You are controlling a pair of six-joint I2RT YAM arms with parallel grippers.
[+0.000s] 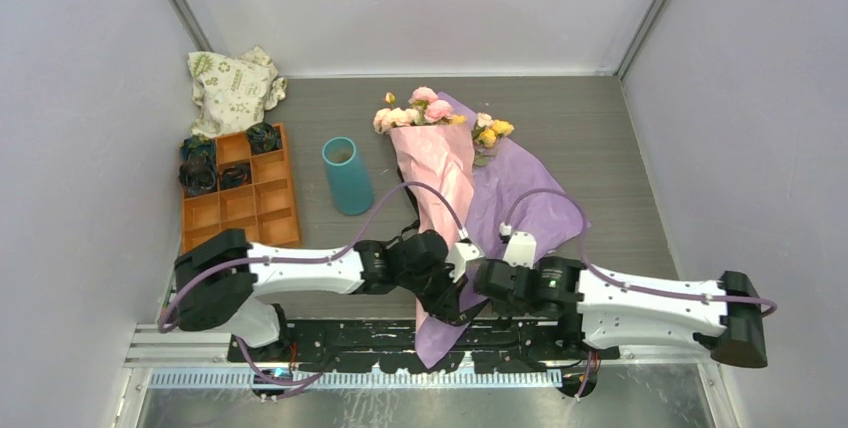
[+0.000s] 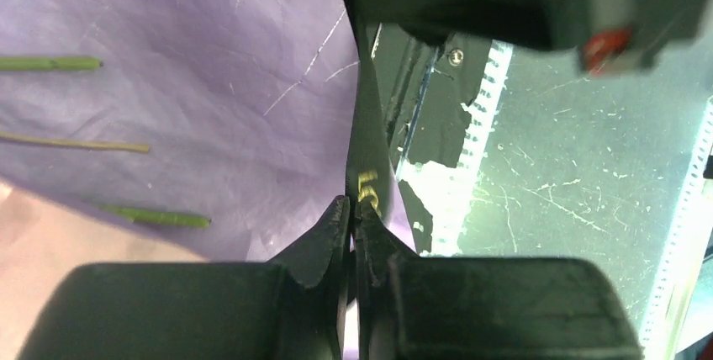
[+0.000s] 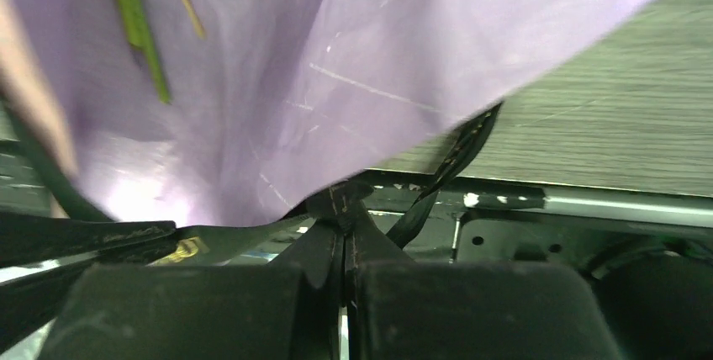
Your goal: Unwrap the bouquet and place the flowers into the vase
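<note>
Bouquet [image 1: 440, 163] lies mid-worktop [image 1: 600, 148], blooms toward the far edge, stem end over the near edge. Left gripper [image 2: 353, 213] pinches the ribbon [image 2: 367, 150]; right gripper [image 3: 345, 209] looks clamped on it too. Paper [image 1: 520, 208] is not off yet, and the vase [image 1: 346, 176], just left, holds no flowers.

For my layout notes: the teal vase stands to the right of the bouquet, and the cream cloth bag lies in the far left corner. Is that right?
Not quite. The top external view shows the vase to the left of the bouquet, between it and the orange tray. The cream cloth bag does lie in the far left corner.
</note>
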